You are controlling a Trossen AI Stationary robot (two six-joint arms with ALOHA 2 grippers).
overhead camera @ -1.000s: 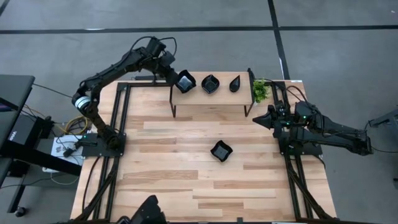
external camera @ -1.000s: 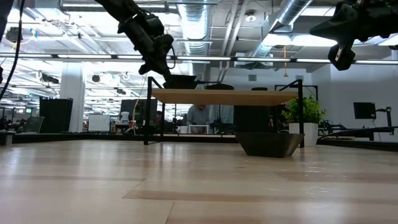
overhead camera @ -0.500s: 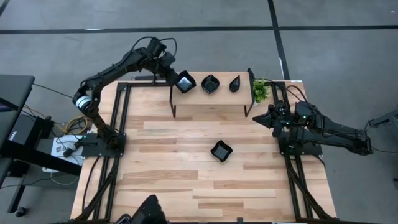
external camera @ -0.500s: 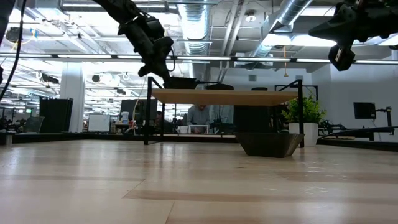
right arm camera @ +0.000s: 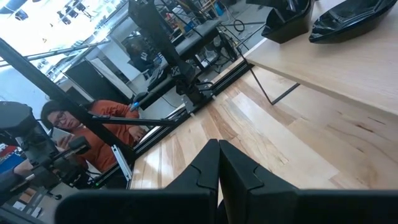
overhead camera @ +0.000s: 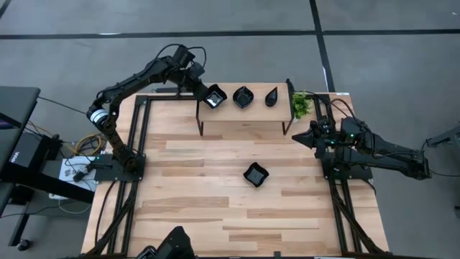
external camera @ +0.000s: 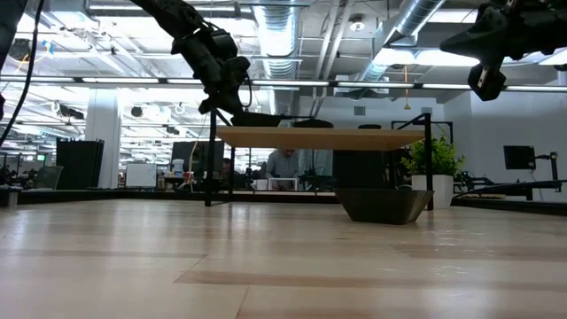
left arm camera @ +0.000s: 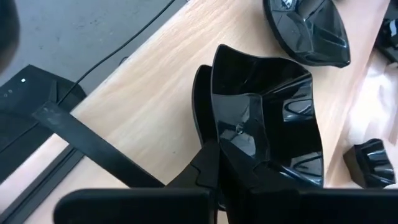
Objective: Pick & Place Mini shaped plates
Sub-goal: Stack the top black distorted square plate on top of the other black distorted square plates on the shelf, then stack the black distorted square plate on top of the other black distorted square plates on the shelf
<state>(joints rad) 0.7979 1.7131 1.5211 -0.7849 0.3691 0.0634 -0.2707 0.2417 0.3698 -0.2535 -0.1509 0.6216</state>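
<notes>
No legible txt, labels or nos. anywhere.

Glossy black plates [overhead camera: 255,174]; green plant [overhead camera: 300,105].

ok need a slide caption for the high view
Left gripper shut on a wavy-edged plate at the raised shelf, one plate left on the table, right gripper waiting aside.

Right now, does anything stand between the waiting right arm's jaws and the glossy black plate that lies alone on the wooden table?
Nothing visible does. Only bare wooden table lies between the right gripper and the lone glossy black wavy-edged plate.
</notes>
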